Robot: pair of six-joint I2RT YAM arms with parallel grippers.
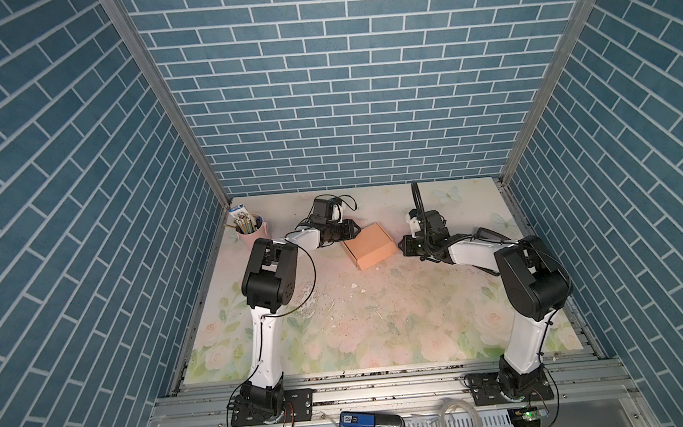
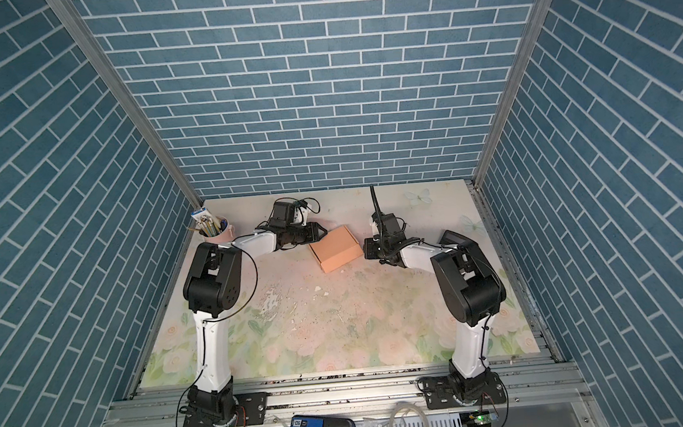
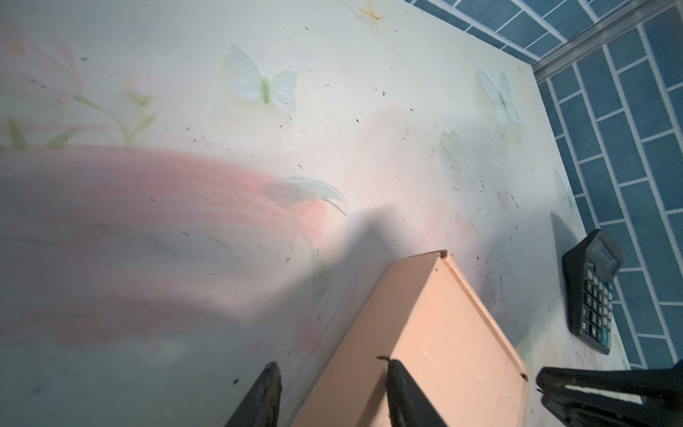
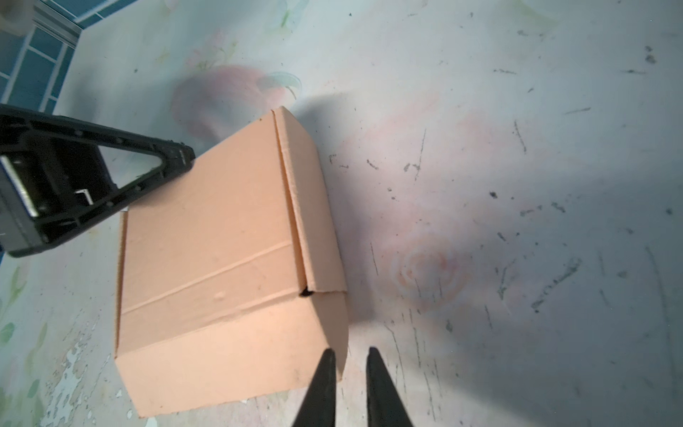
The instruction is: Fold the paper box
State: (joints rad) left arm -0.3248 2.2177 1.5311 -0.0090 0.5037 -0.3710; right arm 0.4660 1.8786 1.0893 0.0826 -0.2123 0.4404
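Tan-orange cardboard paper box (image 1: 369, 245) sat folded shut on floral tabletop (image 1: 382, 324), left gripper (image 3: 330, 368) was open over its edge, right gripper (image 4: 351, 353) narrowly parted, empty, beside its corner

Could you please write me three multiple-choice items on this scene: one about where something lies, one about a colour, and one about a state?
1. Where does the paper box lie?
A. between the left gripper and the right gripper
B. at the front edge
C. against the right wall

2. What colour is the cup in the back left corner?
A. black
B. pink
C. green

3. What state is the paper box in?
A. a flat unfolded sheet
B. open, flaps upright
C. closed, lid down

Answers: 1 A, both top views show a gripper at each side of it. 2 B, its side is pink in both top views. 3 C, the right wrist view shows its top panel folded down flat.
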